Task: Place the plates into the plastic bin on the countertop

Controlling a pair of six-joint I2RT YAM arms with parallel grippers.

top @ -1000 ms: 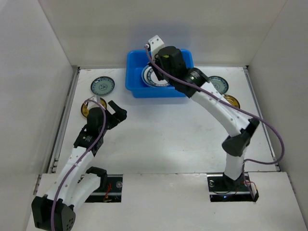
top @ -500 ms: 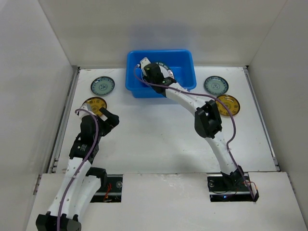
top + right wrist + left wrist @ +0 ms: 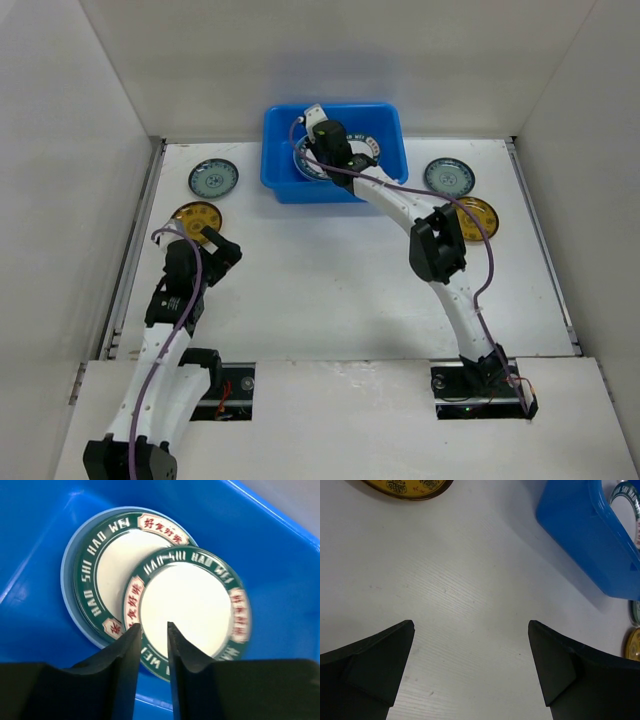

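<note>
On white countertop (image 3: 330, 270), blue bin (image 3: 272, 172), white walls (image 3: 300, 60).

We see the left gripper (image 3: 471, 630) with its jaws spread wide above the white countertop (image 3: 470, 570). At 11 o'clock a yellow-brown plate (image 3: 407, 487) lies cut by the frame. At 2 o'clock stands the blue plastic bin (image 3: 585, 535) with a dark-rimmed plate (image 3: 626, 494) showing past its rim, and at 4 o'clock slivers of a teal plate (image 3: 635, 612) and a yellow plate (image 3: 634, 645) touch the edge.

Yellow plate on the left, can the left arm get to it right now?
Probably yes: the left gripper is open just short of the yellow plate, with only bare table between them.
</note>
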